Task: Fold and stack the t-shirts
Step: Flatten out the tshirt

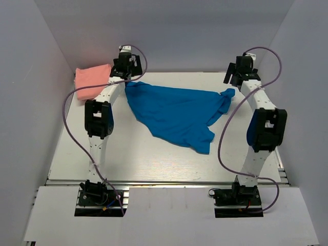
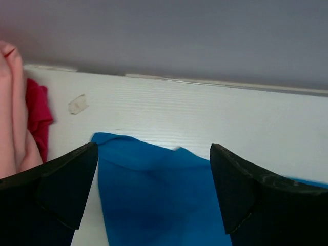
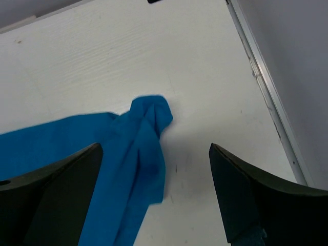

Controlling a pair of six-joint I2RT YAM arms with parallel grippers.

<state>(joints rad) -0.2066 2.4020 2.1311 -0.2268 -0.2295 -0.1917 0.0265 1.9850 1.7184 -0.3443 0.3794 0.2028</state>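
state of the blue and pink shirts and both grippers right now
blue t-shirt, unfolded, spread out and rumpled
salmon-pink t-shirt, folded, lying apart at the far left
left gripper, open, empty, over the blue t-shirt's edge
right gripper, open, empty, over the blue t-shirt's bunched corner

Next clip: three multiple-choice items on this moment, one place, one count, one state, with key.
1. Where is the pink t-shirt? A. far left corner of the table B. near right corner C. the middle
2. How many t-shirts show? A. one B. three C. four
3. The blue t-shirt is: A. neatly folded B. spread out, rumpled C. hanging from a pincer

Key: 1 A, it lies by the far left wall. 2 B, one pink, one red, one blue. 3 B, it sprawls unfolded under the open left pincer and right pincer.
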